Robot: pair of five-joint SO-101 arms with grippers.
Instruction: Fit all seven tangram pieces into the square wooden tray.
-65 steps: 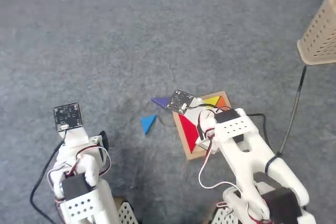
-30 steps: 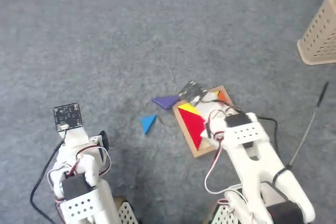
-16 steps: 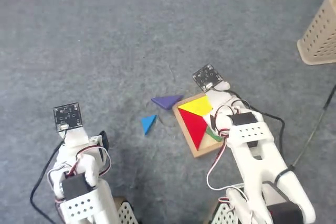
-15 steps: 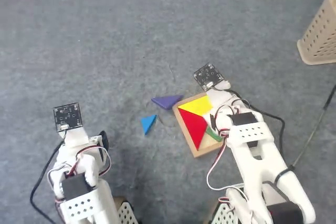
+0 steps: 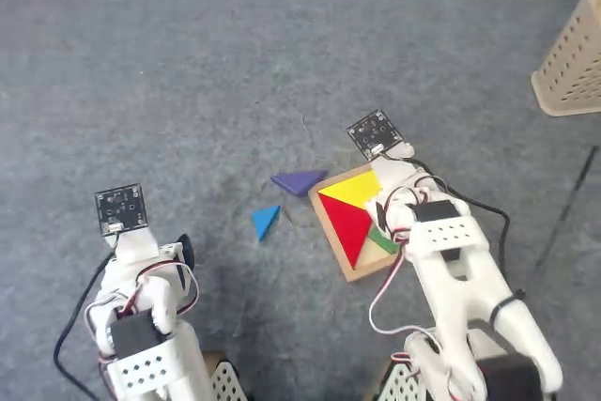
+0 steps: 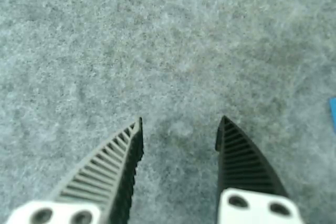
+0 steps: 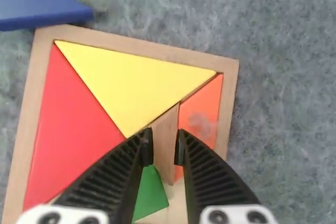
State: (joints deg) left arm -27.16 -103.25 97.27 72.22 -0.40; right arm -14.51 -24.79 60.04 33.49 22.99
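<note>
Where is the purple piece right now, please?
High view: the purple piece lies on carpet by the wooden tray, at its far-left corner, beyond the blue triangle.

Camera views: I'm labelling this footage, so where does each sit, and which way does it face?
High view: fixed above the table, looking down; left arm and right arm both show.
Left wrist view: on the left arm's wrist, facing bare table past the open left hand.
Right wrist view: on the right arm's wrist, facing the tray past the narrowly parted right hand.
Shared: high and right wrist views both show the yellow triangle and red triangle.
</note>
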